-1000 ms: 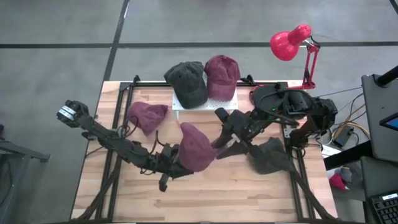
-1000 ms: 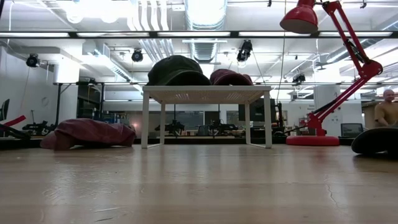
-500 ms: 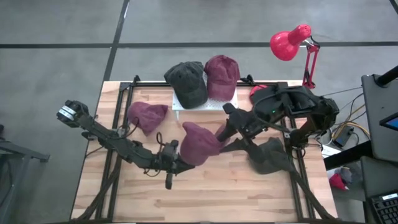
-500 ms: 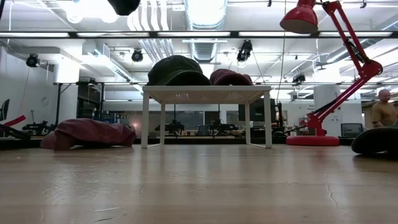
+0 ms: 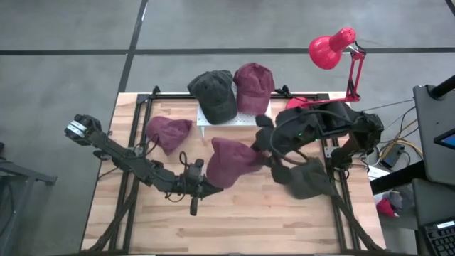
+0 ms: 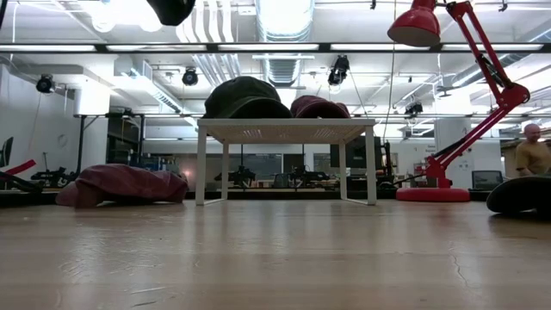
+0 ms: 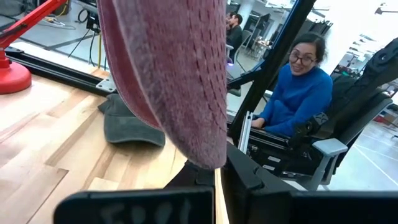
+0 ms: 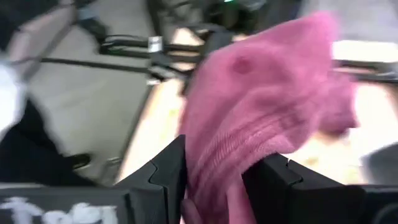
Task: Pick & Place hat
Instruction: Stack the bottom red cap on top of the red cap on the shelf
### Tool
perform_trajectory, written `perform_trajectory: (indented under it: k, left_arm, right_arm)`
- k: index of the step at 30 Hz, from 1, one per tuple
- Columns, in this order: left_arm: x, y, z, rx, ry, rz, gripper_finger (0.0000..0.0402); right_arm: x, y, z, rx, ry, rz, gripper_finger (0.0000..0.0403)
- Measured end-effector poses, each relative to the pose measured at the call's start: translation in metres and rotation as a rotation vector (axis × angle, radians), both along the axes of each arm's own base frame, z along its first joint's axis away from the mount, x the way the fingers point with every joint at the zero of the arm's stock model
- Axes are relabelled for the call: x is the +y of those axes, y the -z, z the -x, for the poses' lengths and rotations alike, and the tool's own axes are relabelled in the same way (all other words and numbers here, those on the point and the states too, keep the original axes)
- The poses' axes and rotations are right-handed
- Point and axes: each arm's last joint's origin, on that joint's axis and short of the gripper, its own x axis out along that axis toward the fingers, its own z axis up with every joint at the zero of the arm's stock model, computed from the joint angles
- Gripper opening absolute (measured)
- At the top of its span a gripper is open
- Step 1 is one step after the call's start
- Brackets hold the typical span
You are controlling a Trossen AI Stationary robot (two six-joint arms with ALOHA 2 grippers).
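High view shows us the maroon cap point(image 5: 229, 161) mid-frame, aloft between both arms, left pincer point(image 5: 206, 186) and right pincer point(image 5: 264, 158) each clamped on it, so we should free one grip before carrying it to the white stand point(image 5: 202, 118).

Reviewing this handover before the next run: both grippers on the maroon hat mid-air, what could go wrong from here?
1. Left gripper and right gripper both pinch the lifted maroon hat; pulling apart could stretch or tear it.
2. If one releases early, it may drop onto the table below.
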Motion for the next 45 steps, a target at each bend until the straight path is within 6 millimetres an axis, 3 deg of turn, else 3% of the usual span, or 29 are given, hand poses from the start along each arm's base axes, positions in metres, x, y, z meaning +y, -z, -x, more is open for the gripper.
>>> perform_trajectory:
  k: [6,11,19,29,35,40,45]
  left_arm:
    - [0.0,-0.001,0.0,-0.005,-0.001,0.003,0.0005]
    - [0.004,-0.008,0.005,-0.03,-0.012,0.004,0.0005]
    - [0.016,-0.036,0.022,-0.128,-0.059,-0.009,0.0005]
    - [0.027,-0.064,0.042,-0.272,-0.09,-0.154,0.0005]
    - [0.034,-0.096,0.062,-0.568,-0.075,-0.309,0.0005]
    - [0.04,-0.112,0.077,-0.719,-0.042,-0.254,0.0005]
    - [0.041,-0.115,0.079,-0.762,-0.03,-0.176,0.0005]
  right_arm:
    - [-0.009,-0.021,0.014,-0.153,0.129,0.12,0.0135]
    - [-0.012,-0.035,0.022,-0.241,0.153,0.097,0.015]
    - [0.005,-0.039,0.026,-0.295,0.06,0.1,0.0174]
    - [0.031,-0.067,0.027,-0.593,0.009,0.052,0.0177]
    - [0.054,-0.056,0.002,-0.598,0.028,-0.15,0.0163]
    - [0.067,-0.029,-0.032,-0.538,0.081,-0.234,0.0146]
    - [0.072,-0.001,-0.067,-0.524,0.129,-0.248,0.0129]
